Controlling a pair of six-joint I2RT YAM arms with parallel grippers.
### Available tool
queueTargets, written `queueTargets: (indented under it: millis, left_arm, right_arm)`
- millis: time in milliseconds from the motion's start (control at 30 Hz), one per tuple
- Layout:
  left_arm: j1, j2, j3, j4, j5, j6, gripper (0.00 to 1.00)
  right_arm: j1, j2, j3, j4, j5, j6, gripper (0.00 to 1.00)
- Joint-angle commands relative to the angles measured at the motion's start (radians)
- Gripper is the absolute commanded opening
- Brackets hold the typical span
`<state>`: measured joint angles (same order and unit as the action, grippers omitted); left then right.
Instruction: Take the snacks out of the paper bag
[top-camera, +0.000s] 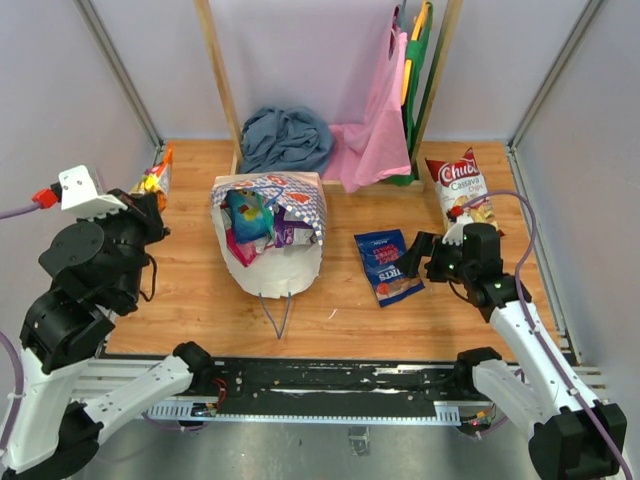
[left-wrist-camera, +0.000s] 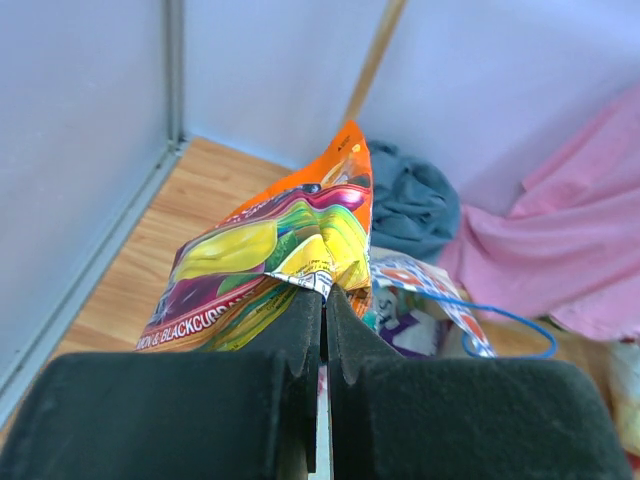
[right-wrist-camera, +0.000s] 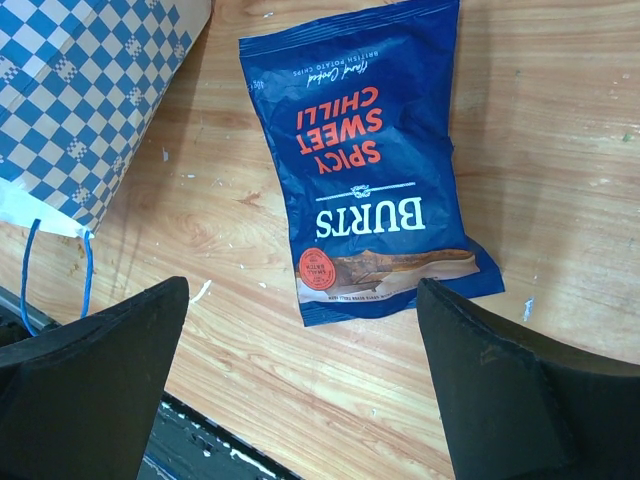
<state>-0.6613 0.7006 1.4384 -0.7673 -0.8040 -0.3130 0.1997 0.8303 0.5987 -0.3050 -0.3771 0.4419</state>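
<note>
The paper bag (top-camera: 285, 265) lies open in the middle of the table, with a teal, a magenta and a purple packet (top-camera: 250, 215) in its mouth. My left gripper (top-camera: 153, 203) is shut on an orange-and-yellow packet (top-camera: 158, 178) and holds it up at the far left, left of the bag. In the left wrist view the fingers (left-wrist-camera: 300, 330) pinch that packet's (left-wrist-camera: 270, 255) lower edge, with the bag's rim (left-wrist-camera: 430, 285) behind. My right gripper (top-camera: 418, 258) is open and empty, just right of a dark blue "Burts" bag (top-camera: 388, 265) lying flat. In the right wrist view that bag (right-wrist-camera: 365, 150) lies ahead of the jaws, with the paper bag (right-wrist-camera: 80, 90) at the left. The red-and-white Chuds bag (top-camera: 460, 188) lies at the back right.
A grey-blue cloth (top-camera: 285, 138) is heaped behind the paper bag. Pink (top-camera: 375, 140) and green (top-camera: 418, 60) cloth bags hang from a wooden frame (top-camera: 220, 80) at the back. Grey walls close both sides. A black rail (top-camera: 330, 380) runs along the near edge.
</note>
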Motion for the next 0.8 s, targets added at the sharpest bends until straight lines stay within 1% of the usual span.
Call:
queueTargets:
  millis: [0, 67, 233, 300, 367, 467, 533, 667, 733, 767]
  left_arm:
    - [0.006, 0.048, -0.009, 0.161, -0.188, 0.119, 0.01]
    - [0.005, 0.075, -0.024, 0.215, -0.208, 0.162, 0.01]
    - [0.012, 0.144, -0.06, 0.302, -0.129, 0.199, 0.01]
    - [0.056, 0.164, -0.059, 0.323, -0.078, 0.201, 0.01]
    - [0.158, 0.185, -0.049, 0.333, 0.035, 0.187, 0.0]
    - [0.394, 0.234, -0.04, 0.325, 0.276, 0.159, 0.01]
    - [0.51, 0.276, -0.051, 0.322, 0.408, 0.147, 0.01]
    - [0.69, 0.342, -0.143, 0.373, 0.645, 0.092, 0.01]
    - [0.744, 0.352, -0.218, 0.426, 0.739, 0.052, 0.01]
    - [0.756, 0.35, -0.256, 0.46, 0.752, 0.035, 0.01]
  right_arm:
    - [-0.017, -0.014, -0.009, -0.005, -0.016, -0.028, 0.98]
    - [-0.017, -0.011, -0.012, -0.005, -0.024, -0.033, 0.99]
    - [-0.018, -0.005, -0.026, -0.005, -0.048, -0.033, 0.99]
    - [-0.018, -0.009, -0.034, -0.006, -0.065, -0.028, 0.99]
    - [-0.017, -0.017, -0.045, -0.006, -0.079, -0.026, 0.99]
    - [-0.018, -0.036, -0.06, -0.017, -0.083, -0.034, 1.0]
    - [-0.017, -0.045, -0.067, -0.023, -0.084, -0.035, 0.99]
    - [-0.018, -0.052, -0.079, -0.027, -0.097, -0.031, 0.98]
    - [-0.018, -0.049, -0.084, -0.022, -0.104, -0.025, 0.98]
    - [-0.016, -0.046, -0.086, -0.018, -0.106, -0.023, 0.98]
